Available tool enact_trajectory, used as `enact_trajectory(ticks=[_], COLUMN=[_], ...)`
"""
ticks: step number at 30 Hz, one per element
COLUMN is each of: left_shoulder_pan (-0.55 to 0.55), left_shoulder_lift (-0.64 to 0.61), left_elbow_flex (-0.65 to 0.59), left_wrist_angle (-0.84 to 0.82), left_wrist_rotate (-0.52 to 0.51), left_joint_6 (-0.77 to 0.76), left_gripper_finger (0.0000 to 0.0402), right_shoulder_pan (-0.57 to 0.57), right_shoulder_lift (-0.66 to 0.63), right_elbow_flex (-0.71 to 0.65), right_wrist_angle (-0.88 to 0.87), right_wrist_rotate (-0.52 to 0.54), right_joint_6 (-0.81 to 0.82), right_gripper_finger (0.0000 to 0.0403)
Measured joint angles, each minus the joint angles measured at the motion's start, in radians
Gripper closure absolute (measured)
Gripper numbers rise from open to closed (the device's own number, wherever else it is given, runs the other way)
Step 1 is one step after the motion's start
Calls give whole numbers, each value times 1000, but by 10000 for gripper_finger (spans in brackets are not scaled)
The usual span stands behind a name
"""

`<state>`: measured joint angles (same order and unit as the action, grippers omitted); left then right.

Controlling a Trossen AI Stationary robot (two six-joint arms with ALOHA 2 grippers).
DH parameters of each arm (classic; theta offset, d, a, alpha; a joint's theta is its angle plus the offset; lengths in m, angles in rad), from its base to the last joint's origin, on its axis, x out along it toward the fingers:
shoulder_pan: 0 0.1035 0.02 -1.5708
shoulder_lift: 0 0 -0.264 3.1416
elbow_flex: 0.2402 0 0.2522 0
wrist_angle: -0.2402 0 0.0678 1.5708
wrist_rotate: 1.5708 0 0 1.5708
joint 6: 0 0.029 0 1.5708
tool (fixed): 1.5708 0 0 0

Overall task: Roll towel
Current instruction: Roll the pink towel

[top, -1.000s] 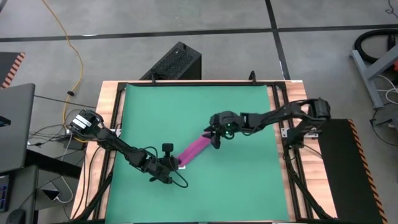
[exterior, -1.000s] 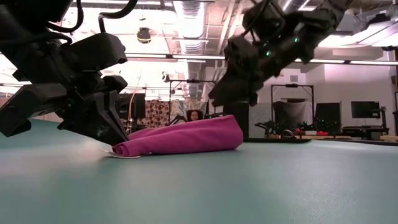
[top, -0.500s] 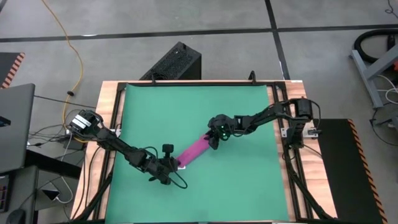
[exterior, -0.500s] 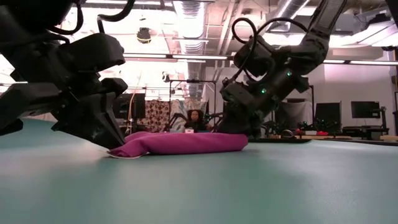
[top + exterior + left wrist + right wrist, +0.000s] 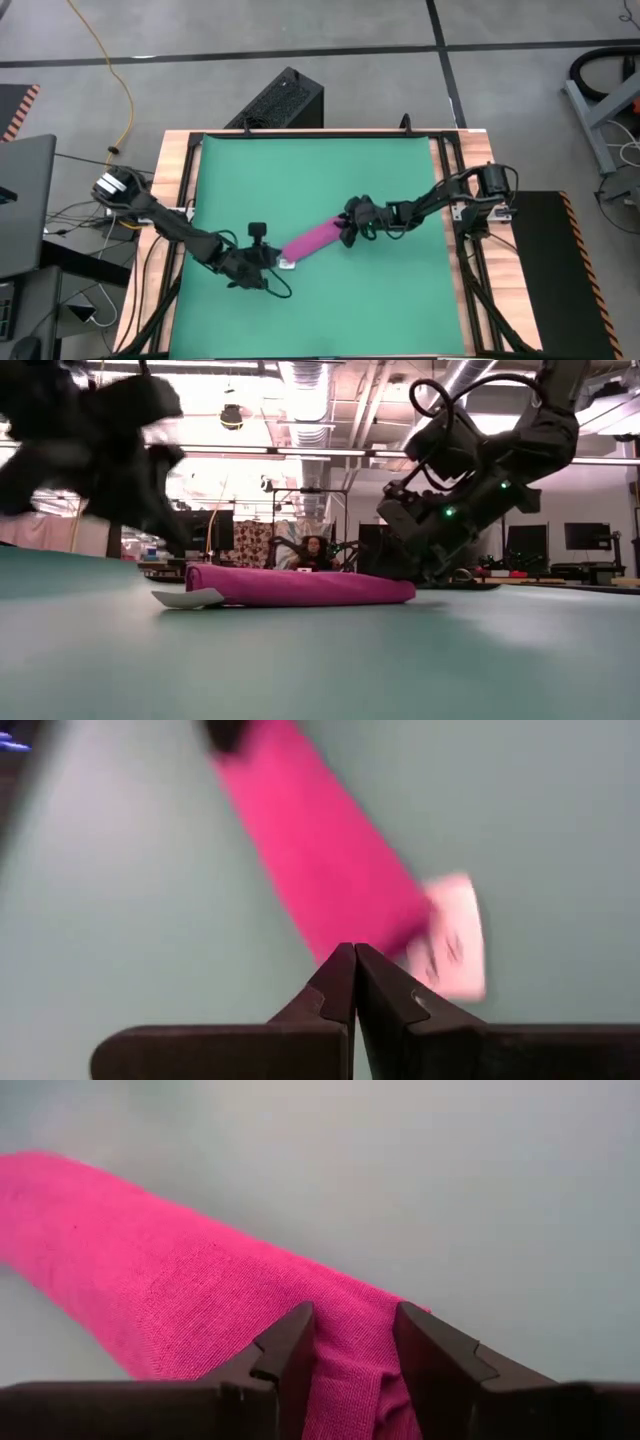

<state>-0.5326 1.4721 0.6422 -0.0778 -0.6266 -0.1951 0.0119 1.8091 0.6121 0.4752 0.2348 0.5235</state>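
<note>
You had the towel (image 5: 317,238) lying as a long rolled tube on the green mat (image 5: 400,170), a little below the mat's middle, running diagonally between the two arms, with its small white tag (image 5: 288,265) sticking out flat at the end nearer the left arm. Your right gripper (image 5: 352,1342) sat at the towel's other end, low on the mat, its two fingers parted with a fold of the pink cloth between them; you could see the fabric bunched in that gap from the right wrist camera. Your left gripper (image 5: 354,970) hung just off the tagged end, fingers pressed together with nothing in them, clear of the cloth. In the low view a person (image 5: 315,550) sat far back in the room behind the table
</note>
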Motion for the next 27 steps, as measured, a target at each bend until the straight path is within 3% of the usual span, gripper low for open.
enact_trajectory(ticks=[2, 5, 9, 12, 17, 20, 27], left_shoulder_pan=[-15, -29, -6, -1, -5, -7, -24], left_shoulder_lift=[-40, -53, 53, 172, 343, 417, 477], left_elbow_flex=[0, -48, -140, -135, -22, 39, 87], left_wrist_angle=[32, 292, 658, 795, 806, 722, 540], left_wrist_rotate=[-108, -273, -260, -247, -245, -248, -257], left_joint_6=[-37, -57, -79, -120, -162, -213, -353], left_gripper_finger=[402, 402, 402, 402, 402, 402, 401], right_shoulder_pan=[16, 36, 57, 64, 72, 76, 98], right_shoulder_lift=[1, 1, 2, 2, 2, 2, 2], right_elbow_flex=[-1, -1, -2, -3, -3, -3, -2], right_wrist_angle=[4, 10, 24, 32, 33, 34, 30], right_wrist_rotate=[21, 58, 97, 105, 114, 114, 112], right_joint_6=[4, 11, 16, 19, 27, 27, 28], right_gripper_finger=[237, 237, 237, 237, 237, 237, 237])
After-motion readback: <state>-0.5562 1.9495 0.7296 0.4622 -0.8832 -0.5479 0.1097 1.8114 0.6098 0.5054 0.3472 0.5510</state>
